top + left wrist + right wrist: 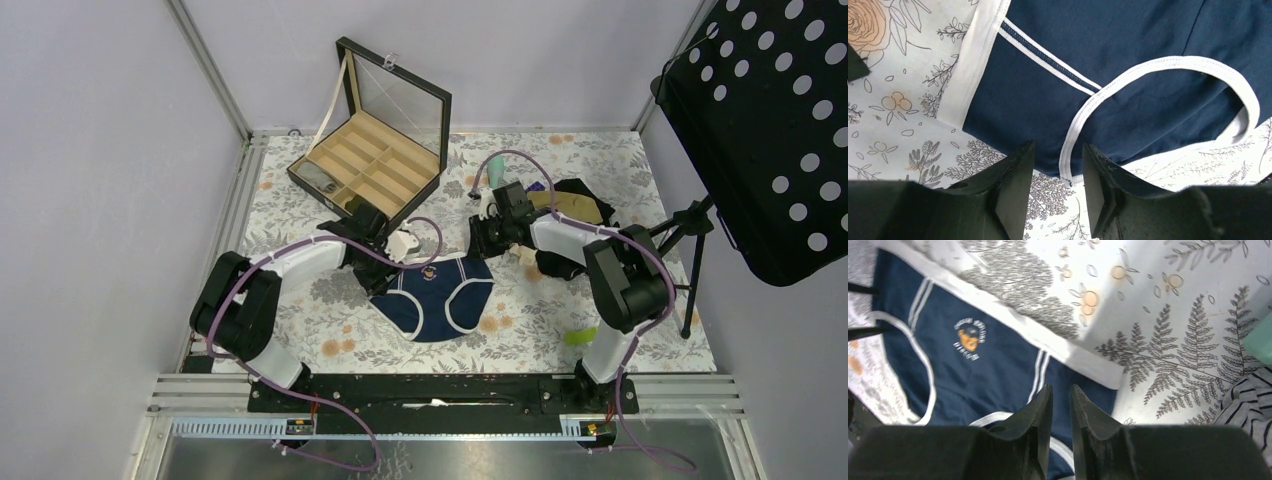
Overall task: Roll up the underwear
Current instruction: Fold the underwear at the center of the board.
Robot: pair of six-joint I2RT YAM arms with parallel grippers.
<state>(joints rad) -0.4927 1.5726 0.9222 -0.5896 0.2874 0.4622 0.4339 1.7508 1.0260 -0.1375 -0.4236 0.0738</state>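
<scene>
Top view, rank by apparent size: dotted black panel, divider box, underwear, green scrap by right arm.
1. black panel, but it looks raised toward the camera, so its size may be inflated
2. box
3. underwear
4. green scrap

Txt on underwear (993, 375) logo (968, 338) too blurry

Bright diffuse light is filling all views; soft shadows are lying on the table (520, 345); wrist views are blurring slightly.
</scene>
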